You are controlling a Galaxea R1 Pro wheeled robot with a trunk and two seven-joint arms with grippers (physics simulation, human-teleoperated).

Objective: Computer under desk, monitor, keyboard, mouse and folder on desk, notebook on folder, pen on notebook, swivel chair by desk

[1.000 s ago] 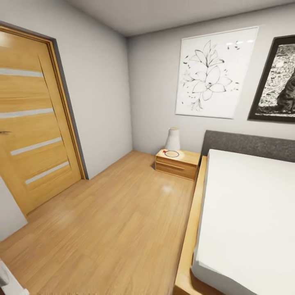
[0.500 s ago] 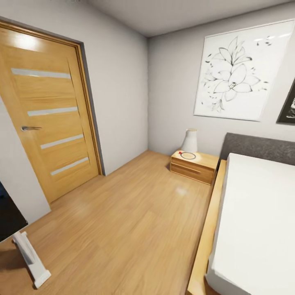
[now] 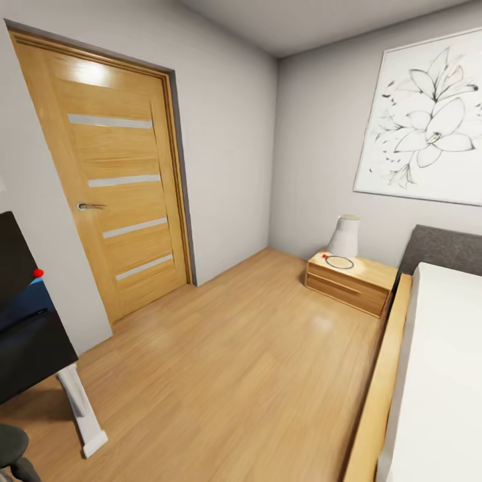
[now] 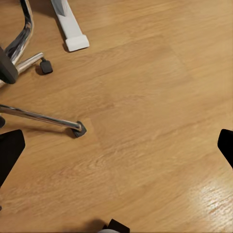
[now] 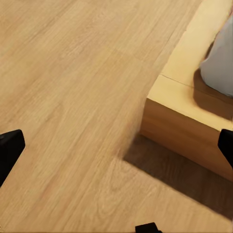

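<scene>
The robot is on its way in the bedroom, and I judge it is in the approach step: finding the desk, with no object handled yet. In the head view the desk (image 3: pixel 30 345) shows at the lower left edge, its glossy black tabletop on a white leg with a flat foot, and a strip of its blue panel behind. The monitor (image 3: pixel 13 258) stands on the tabletop, a black screen with a red light at its corner. A dark rounded part at the very bottom left is probably the swivel chair (image 3: pixel 12 445), but too little shows to be sure. The rest of the room is a wooden door (image 3: pixel 117 181), a nightstand (image 3: pixel 351 281) with a white lamp (image 3: pixel 345 235), and the bed (image 3: pixel 435 375) at the right.

In the left wrist view the left gripper (image 4: pixel 116 150) hangs over the wooden floor (image 4: pixel 145 121) with its jaws wide apart and nothing between them; the chrome base of the chair with its casters, and the white foot of the desk, lie near. The right gripper (image 5: pixel 116 145) is also spread wide and empty, above the floor beside the corner of the wooden bed frame.

The keyboard, folder and notebook cannot be placed from these views. The next move probably calls for turning further toward the desk, so that chair seat and tabletop come fully into sight.
</scene>
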